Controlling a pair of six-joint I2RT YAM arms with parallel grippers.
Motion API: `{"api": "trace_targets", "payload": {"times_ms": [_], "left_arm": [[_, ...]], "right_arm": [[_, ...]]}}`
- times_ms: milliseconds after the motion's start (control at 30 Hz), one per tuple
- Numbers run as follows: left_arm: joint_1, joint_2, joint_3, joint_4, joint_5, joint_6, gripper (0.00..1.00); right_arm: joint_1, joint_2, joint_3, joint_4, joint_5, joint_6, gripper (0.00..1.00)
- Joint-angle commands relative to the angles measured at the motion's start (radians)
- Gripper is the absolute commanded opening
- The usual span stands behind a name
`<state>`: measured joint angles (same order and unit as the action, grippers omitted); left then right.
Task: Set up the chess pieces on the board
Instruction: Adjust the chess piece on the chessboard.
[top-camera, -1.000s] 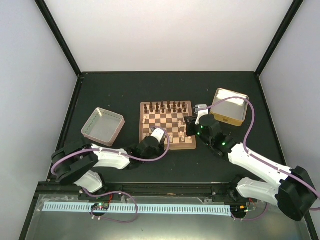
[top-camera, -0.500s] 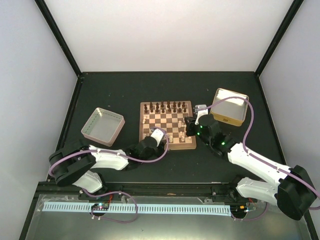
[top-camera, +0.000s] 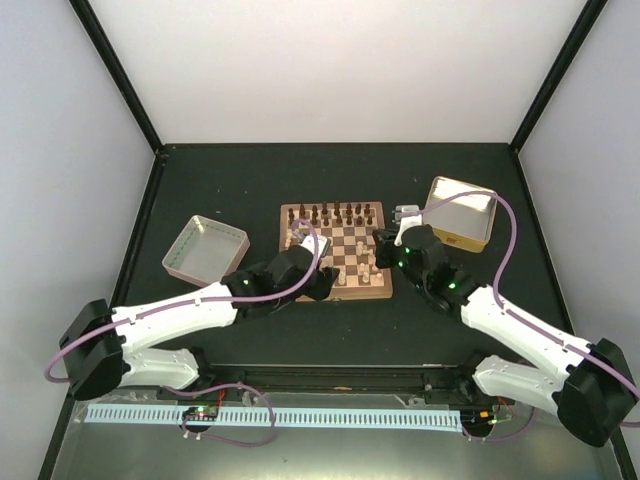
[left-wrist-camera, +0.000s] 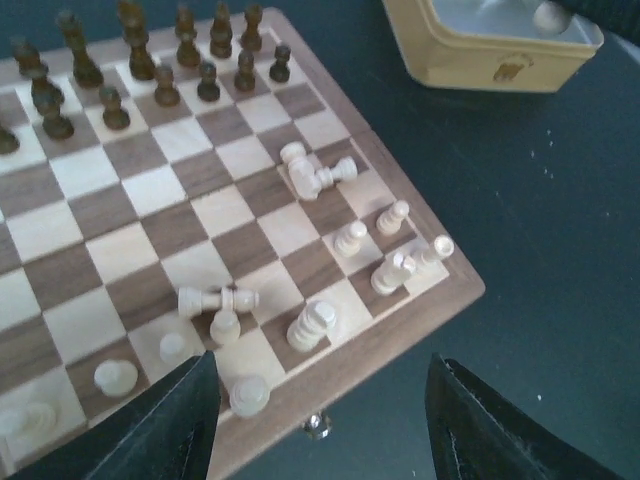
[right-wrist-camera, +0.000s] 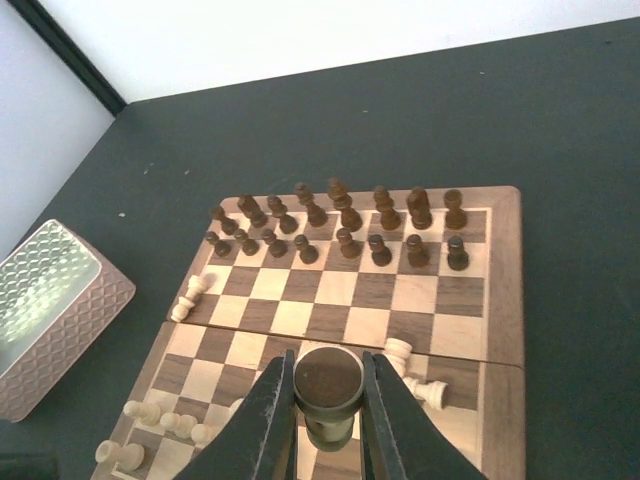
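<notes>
The board (top-camera: 370, 291) lies mid-table, with dark pieces (right-wrist-camera: 340, 225) in two rows on its far side. Pale chess pieces (left-wrist-camera: 312, 327) cluster along its near edge; some stand, while one (left-wrist-camera: 215, 298) and a pair (left-wrist-camera: 315, 175) lie toppled. One more lies at the board's left edge (right-wrist-camera: 190, 295). My left gripper (left-wrist-camera: 320, 420) hovers open over the near rim (left-wrist-camera: 400, 325), holding nothing. It appears from above as my left gripper (top-camera: 320, 282). My right gripper (right-wrist-camera: 328, 400) is shut on a chess piece (right-wrist-camera: 328, 385) whose round dark base faces the camera, above the board's right half.
A pink shallow tray (top-camera: 205, 250) sits left of the board. A cream tin (top-camera: 460, 212) stands to the right, close behind the right wrist. Pale walls enclose the table on three sides.
My left gripper has opened, and its arm has stretched out and shifted a little left along the board's near edge. The right gripper has stayed shut on its piece, rising slightly.
</notes>
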<state>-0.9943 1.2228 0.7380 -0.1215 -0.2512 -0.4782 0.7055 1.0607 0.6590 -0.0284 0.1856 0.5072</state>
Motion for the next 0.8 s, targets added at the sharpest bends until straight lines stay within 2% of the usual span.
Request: {"api": "trace_targets", "payload": {"times_ms": [0, 200, 333, 767], "left_arm": [[0.033, 0.005, 0.115, -0.358, 0.127, -0.102, 0.59], [0.073, 0.075, 0.197, -0.475, 0.242, -0.122, 0.61], [0.105, 0.164, 0.221, -0.465, 0.327, -0.099, 0.55], [0.150, 0.369, 0.349, -0.458, 0.342, -0.098, 0.44]], "right_arm": [[-0.011, -0.032, 0.044, -0.101, 0.109, 0.063, 0.11], [-0.023, -0.064, 0.018, -0.137, 0.157, 0.116, 0.12], [-0.025, -0.070, -0.002, -0.125, 0.143, 0.120, 0.12], [-0.031, -0.091, -0.031, -0.081, 0.124, 0.085, 0.12]]}}
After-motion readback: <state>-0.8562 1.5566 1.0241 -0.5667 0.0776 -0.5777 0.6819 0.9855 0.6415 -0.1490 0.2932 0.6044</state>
